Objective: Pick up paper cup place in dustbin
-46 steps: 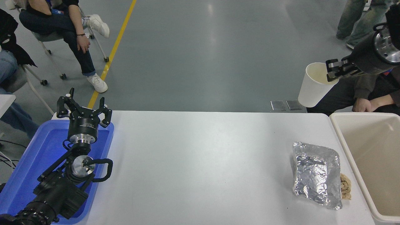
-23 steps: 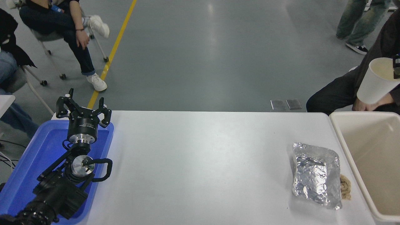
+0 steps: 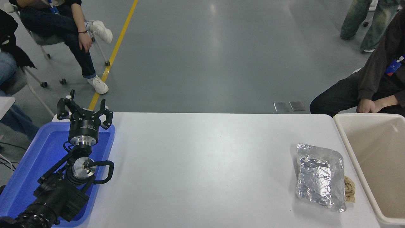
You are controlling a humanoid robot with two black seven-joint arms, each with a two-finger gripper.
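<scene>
One gripper only in view – the left gripper [image 3: 84, 109], parked at the lower left, fingers spread wide and holding nothing. Directly beneath it, the shallow blue tray [image 3: 28, 164]. Off to its right, open white table [image 3: 202, 164]. Well apart from it, far to the right, a crumpled foil packet [image 3: 321, 180] with a brown scrap [image 3: 349, 188] touching its right side. Just past those, the dustbin [image 3: 379, 148], long axis running away from the camera, nothing visible inside the part that shows. Beyond the bin's far end, a seated person's hand [image 3: 367, 107].

No sign of the paper cup anywhere, nor of the right gripper – out of frame, so no telling its grip. Judged from the layout: dustbin on the right arm's side, well out of the left's easy reach.
</scene>
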